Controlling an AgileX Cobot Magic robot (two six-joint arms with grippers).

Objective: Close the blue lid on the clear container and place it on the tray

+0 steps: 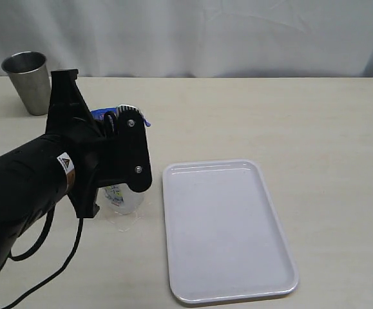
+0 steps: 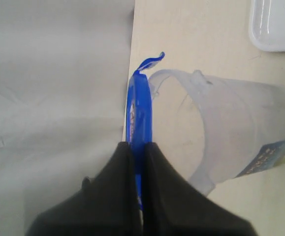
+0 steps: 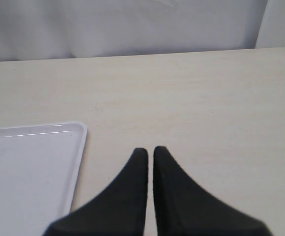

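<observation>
My left gripper (image 1: pixel 118 122) is shut on the blue lid (image 1: pixel 98 115), holding it by its edge over the clear container (image 1: pixel 125 198), whose top is hidden behind the arm. The left wrist view shows the lid (image 2: pixel 140 108) edge-on between the black fingers of the left gripper (image 2: pixel 138 145). It stands just beside the container's (image 2: pixel 231 132) open rim, and I cannot tell whether they touch. The white tray (image 1: pixel 225 232) lies flat to the container's right. My right gripper (image 3: pixel 147 150) is shut on nothing, held well above the table to the right of the tray; the exterior view does not show it.
A grey steel cup (image 1: pixel 28 80) stands at the far left of the table, behind the left arm. A white curtain backs the table. The tray's corner (image 2: pixel 275 24) also appears in the left wrist view. A black cable (image 1: pixel 44 257) trails under the left arm.
</observation>
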